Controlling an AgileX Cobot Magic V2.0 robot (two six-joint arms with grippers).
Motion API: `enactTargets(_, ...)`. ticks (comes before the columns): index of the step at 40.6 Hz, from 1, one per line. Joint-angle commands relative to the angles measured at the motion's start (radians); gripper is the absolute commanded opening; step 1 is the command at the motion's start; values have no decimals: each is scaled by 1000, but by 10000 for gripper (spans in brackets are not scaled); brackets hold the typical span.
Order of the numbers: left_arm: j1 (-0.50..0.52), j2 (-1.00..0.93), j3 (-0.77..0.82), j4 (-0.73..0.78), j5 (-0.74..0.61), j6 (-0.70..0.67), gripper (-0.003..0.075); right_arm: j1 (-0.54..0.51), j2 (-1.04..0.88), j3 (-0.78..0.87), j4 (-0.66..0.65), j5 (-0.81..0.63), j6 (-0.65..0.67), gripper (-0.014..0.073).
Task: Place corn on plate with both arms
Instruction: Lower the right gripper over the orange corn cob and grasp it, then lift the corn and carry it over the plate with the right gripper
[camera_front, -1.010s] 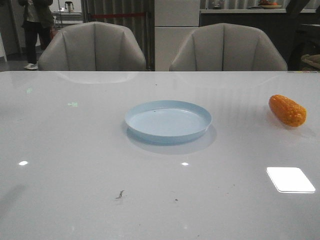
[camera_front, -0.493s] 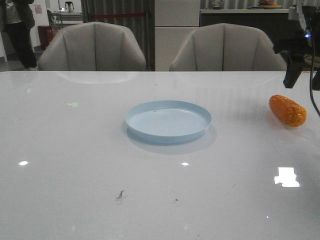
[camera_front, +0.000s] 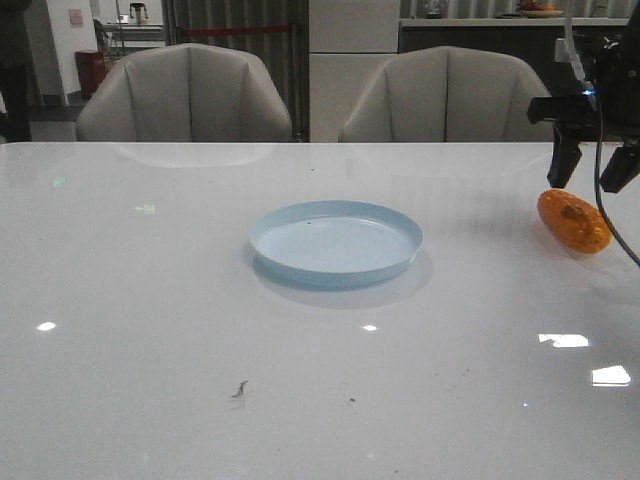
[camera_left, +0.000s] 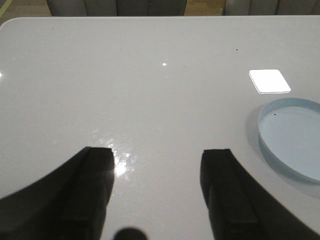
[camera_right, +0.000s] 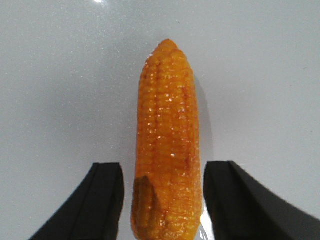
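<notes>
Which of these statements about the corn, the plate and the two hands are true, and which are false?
1. The corn lies on the table, right of the plate. True.
2. The plate holds the corn. False: the plate is empty.
3. The right hand is open, one finger on each side of the corn. True.
4. The left hand grips the plate. False: it is open over bare table, beside the plate.

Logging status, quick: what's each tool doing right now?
Left tool: open, holding nothing.
Right tool: open, fingers either side of the corn, not gripping it.
</notes>
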Motion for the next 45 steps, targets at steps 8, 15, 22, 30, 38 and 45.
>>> enactTargets(8,0,-16,-30,-22,-53,0,448,0,-19,-31,-8,-36,-9,545)
enactTargets(15,0,-15,-30,-22,-55,0,448,0,9,-31,-2,-41,-9,533)
enactTargets(22,0,-15,-30,-22,-55,0,448,0,17,-31,2,-57,-9,389)
enactTargets(30,0,-15,-30,-22,-55,0,448,8,17,-67,16,-59,-11,282)
enactTargets(38,0,-15,-30,-41,-60,0,448,81,17,-203,21,-4,-72,282)
enactTargets(45,0,-15,-30,-52,-60,0,448,204,17,-292,21,33,-89,282)
